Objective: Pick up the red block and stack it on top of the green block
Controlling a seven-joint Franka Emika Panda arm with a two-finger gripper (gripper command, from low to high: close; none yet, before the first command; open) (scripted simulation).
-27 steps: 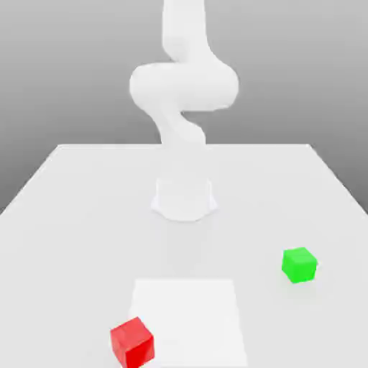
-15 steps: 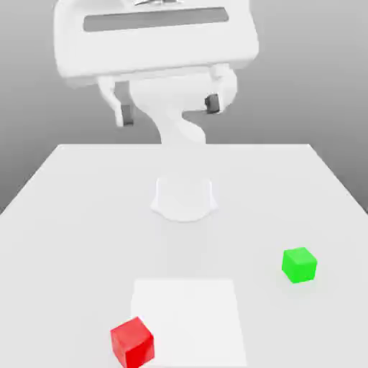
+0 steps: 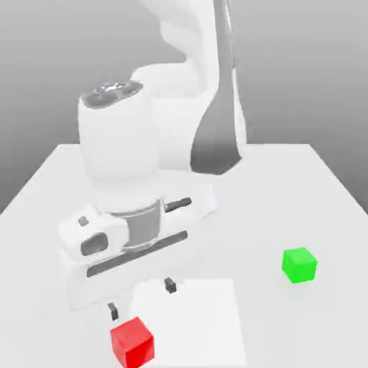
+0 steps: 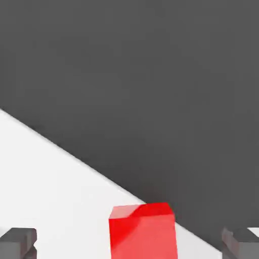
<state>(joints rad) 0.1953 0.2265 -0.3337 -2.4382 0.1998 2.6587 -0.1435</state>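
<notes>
Tool (image 3: 141,298) jaws stand fully apart and hold nothing; I have it poised just above the red block (image 3: 132,343), which sits on the worktop (image 3: 302,194) near its front edge. Approach step is in hand. Next I must descend to straddle the block, then close. Green block (image 3: 299,264) lies well apart, toward the exterior view's right.

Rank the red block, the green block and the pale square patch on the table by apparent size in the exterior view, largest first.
1. Pale square patch, clearly largest.
2. Red block.
3. Green block.
The red block looks only slightly bigger, and it sits nearer the camera, so the two cubes may really match in size.
</notes>
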